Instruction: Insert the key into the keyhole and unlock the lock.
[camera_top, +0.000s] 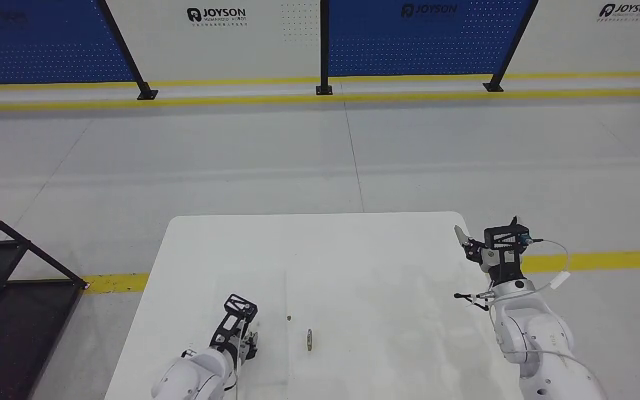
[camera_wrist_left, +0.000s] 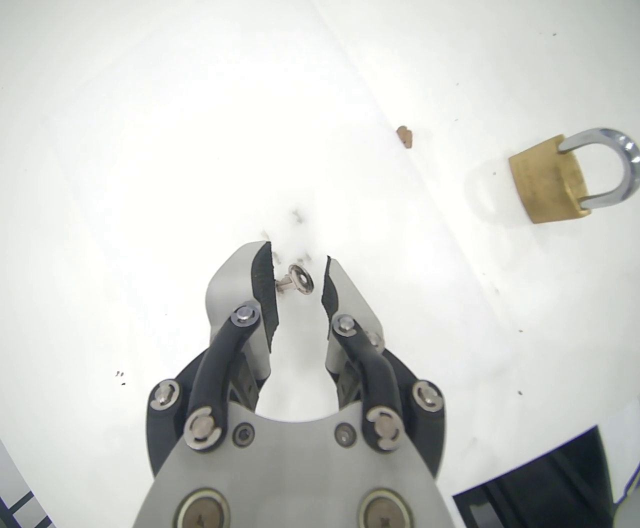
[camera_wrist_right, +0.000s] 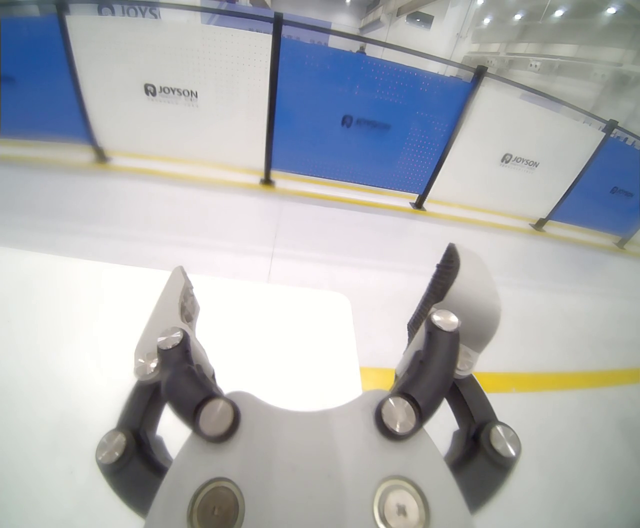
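A small silver key (camera_wrist_left: 299, 280) lies flat on the white table (camera_wrist_left: 150, 150) between the fingers of my left gripper (camera_wrist_left: 300, 272). The gripper is open, and the key's blade touches one finger pad (camera_wrist_left: 264, 280). A brass padlock (camera_wrist_left: 550, 182) with a silver shackle lies off to the side of that gripper, a short way from it. From above, the padlock (camera_top: 309, 340) is near the table's front edge, just right of my left gripper (camera_top: 245, 342). My right gripper (camera_wrist_right: 315, 285) is open with nothing in it, above the table's far right corner (camera_top: 472, 246).
A small brown crumb (camera_wrist_left: 405, 136) lies on the table beyond the padlock, and small dark specks dot the surface. The table's front edge (camera_wrist_left: 525, 460) runs close behind my left gripper. Blue and white fence panels (camera_top: 320, 40) stand far back.
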